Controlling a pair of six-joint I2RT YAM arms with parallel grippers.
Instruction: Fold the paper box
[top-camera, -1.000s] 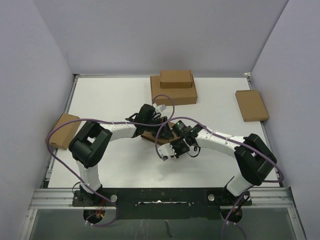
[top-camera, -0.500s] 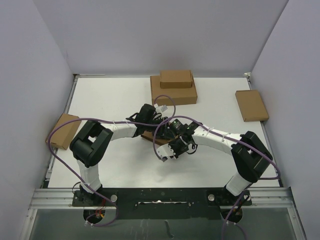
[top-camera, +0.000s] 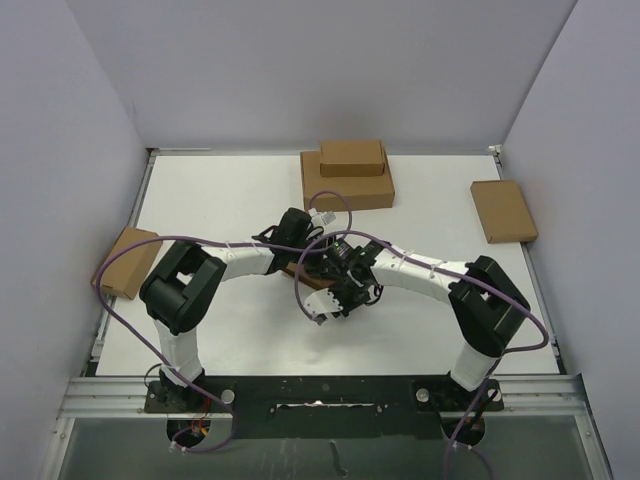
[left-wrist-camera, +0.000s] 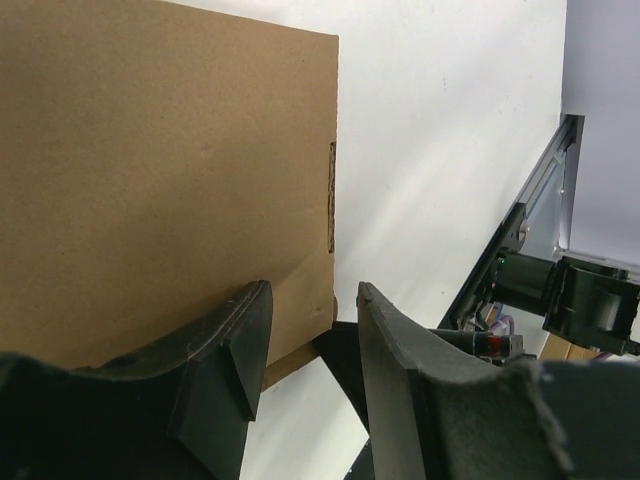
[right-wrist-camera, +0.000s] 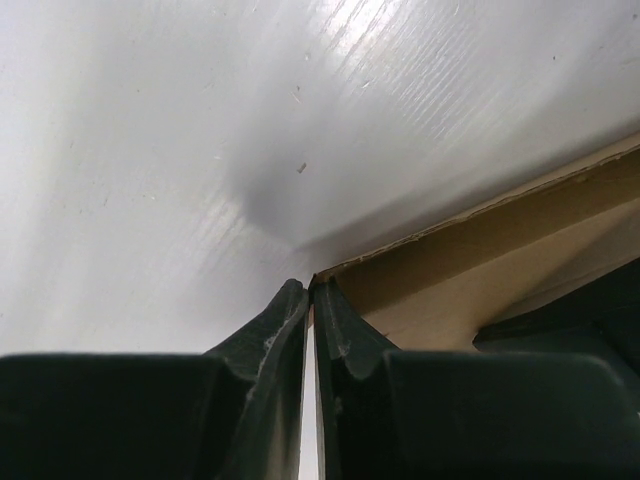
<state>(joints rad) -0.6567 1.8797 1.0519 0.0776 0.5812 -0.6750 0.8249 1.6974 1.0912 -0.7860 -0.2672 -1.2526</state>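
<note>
The paper box (top-camera: 296, 271) lies at the table's middle, mostly hidden under both wrists. In the left wrist view its plain brown panel (left-wrist-camera: 160, 170), with a thin slot near the right edge, fills the upper left. My left gripper (left-wrist-camera: 312, 290) hangs over the panel's near corner with its jaws apart; that corner and white table show in the gap. From above, this left gripper (top-camera: 310, 252) meets my right gripper (top-camera: 327, 275) over the box. In the right wrist view my right gripper (right-wrist-camera: 309, 285) is shut, its tips at the corner of a raised cardboard flap (right-wrist-camera: 500, 250).
A wide brown box (top-camera: 347, 183) with a smaller box (top-camera: 352, 157) on top stands at the back. Another flat box (top-camera: 503, 210) lies at the right edge, and one (top-camera: 128, 262) leans at the left edge. Purple cables (top-camera: 325, 200) loop over both arms.
My right arm has swung left and inward, carrying its gripper closer along the box's near side. The left arm and the box have stayed put.
</note>
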